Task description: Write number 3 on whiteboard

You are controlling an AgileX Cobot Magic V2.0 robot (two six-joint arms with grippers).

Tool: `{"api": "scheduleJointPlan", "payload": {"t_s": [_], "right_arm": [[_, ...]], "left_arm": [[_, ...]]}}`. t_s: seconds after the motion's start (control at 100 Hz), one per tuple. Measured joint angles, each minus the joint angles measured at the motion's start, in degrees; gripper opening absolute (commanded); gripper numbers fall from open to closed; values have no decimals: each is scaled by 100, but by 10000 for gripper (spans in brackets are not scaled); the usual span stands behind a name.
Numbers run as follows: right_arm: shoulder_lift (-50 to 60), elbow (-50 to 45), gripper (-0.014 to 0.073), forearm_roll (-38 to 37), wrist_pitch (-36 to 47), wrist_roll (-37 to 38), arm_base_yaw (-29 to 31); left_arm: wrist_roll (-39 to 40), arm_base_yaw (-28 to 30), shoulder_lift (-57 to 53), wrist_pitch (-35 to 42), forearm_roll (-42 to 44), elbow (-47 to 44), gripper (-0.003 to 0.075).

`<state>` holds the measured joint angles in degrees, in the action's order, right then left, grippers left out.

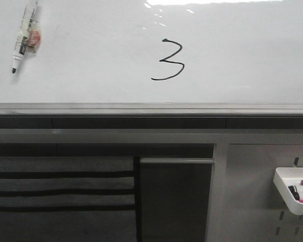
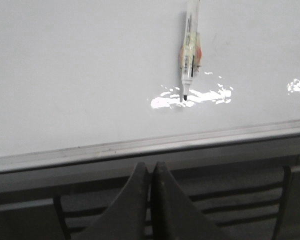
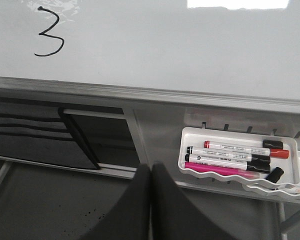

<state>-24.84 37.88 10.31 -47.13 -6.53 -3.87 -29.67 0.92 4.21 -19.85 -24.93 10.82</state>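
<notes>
On the whiteboard (image 1: 91,50), the number 3 (image 1: 169,60) stands upright, tail curling left

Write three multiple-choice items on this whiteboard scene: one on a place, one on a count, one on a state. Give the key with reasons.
1. Where is the uncapped black-tipped marker relative to the hand-drawn black number 3 on the glossy white whiteboard, in the front view?
A. To its left
B. To its right
C. Directly below it

2. How many markers lie inside the front compartment of the white plastic tray, in the right wrist view?
A. One
B. Four
C. Six

3. How do the fingers of the left gripper stand?
A. Spread wide
B. Closed together, empty
C. Clamped on a marker

Key:
1. A, the marker sits near the board's left edge, the digit near the middle.
2. B, one red-capped, two black-capped and one pink marker lie there.
3. B, the dark fingers meet with nothing between them.
</notes>
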Motion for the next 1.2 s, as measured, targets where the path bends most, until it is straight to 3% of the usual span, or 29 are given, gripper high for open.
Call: {"api": "scheduleJointPlan", "payload": {"t_s": [0.28, 0.47, 0.57, 0.71, 1.2], "right_arm": [[0, 0, -74, 0, 0, 0, 0], [0, 0, -74, -9, 0, 0, 0], [0, 0, -74, -9, 0, 3, 0], [0, -13, -74, -9, 0, 3, 0], [0, -16, -74, -9, 0, 3, 0]], "left_arm": [[247, -4, -450, 638, 35, -585, -18], [2245, -145, -450, 840, 1933, -789, -18], [2657, -254, -450, 1200, 2385, -1008, -18], [2786, -347, -450, 1687, 2526, -1114, -18], [2851, -368, -450, 1711, 2548, -1114, -18]]}}
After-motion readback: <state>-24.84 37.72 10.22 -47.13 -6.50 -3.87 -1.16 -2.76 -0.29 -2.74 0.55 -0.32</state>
